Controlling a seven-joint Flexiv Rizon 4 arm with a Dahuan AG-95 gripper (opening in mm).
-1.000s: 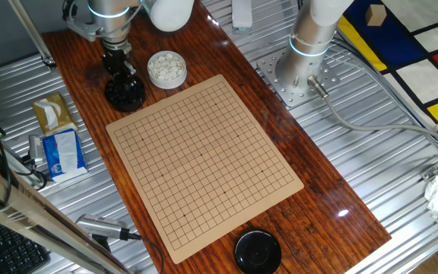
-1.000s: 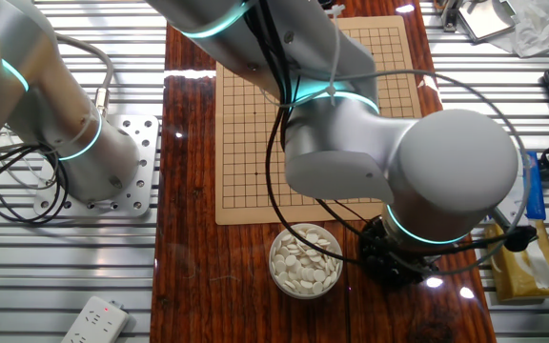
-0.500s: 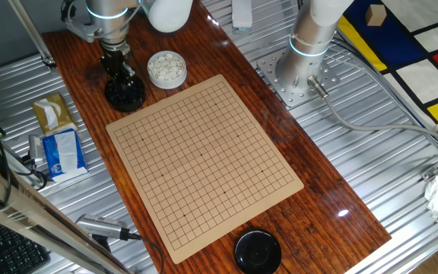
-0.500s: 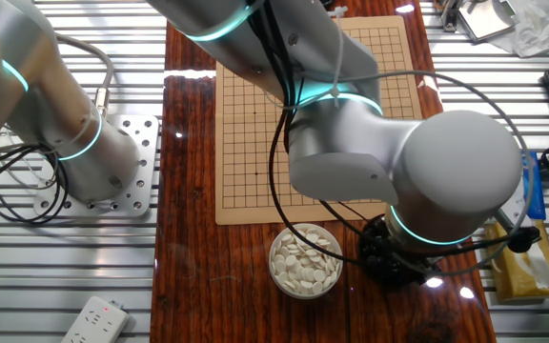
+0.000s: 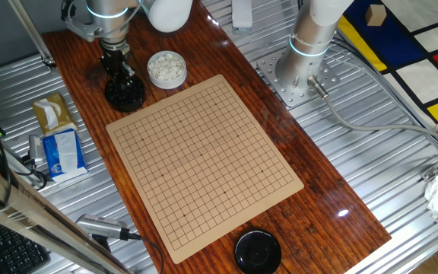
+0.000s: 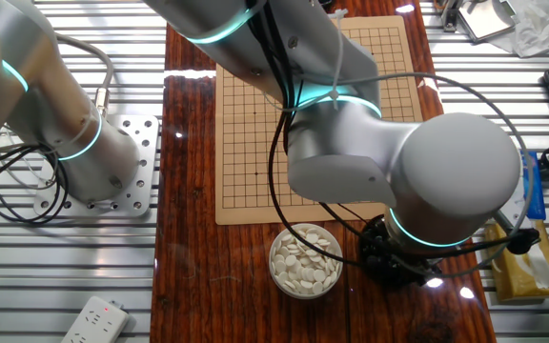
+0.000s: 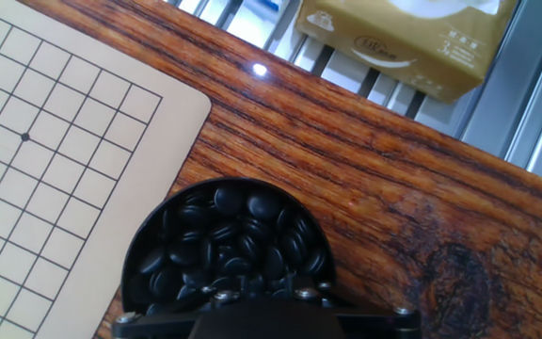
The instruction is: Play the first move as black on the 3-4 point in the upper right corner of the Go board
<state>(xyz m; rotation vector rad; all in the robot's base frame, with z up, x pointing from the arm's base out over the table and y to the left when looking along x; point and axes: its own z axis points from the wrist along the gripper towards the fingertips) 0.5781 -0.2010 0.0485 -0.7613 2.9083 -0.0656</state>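
The board (image 5: 204, 164) is bare, so nothing is played: the gripper (image 5: 120, 74) hangs over the bowl (image 7: 224, 247) of black stones, its jaws hidden, and picking and placing a stone remain.

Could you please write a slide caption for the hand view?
Gripper above the bowl of black stones beside the Go board corner.

No text can be read with certainty; the yellow tissue pack (image 7: 412, 42) at the hand view's upper right bears a small oval logo, too blurred to spell.
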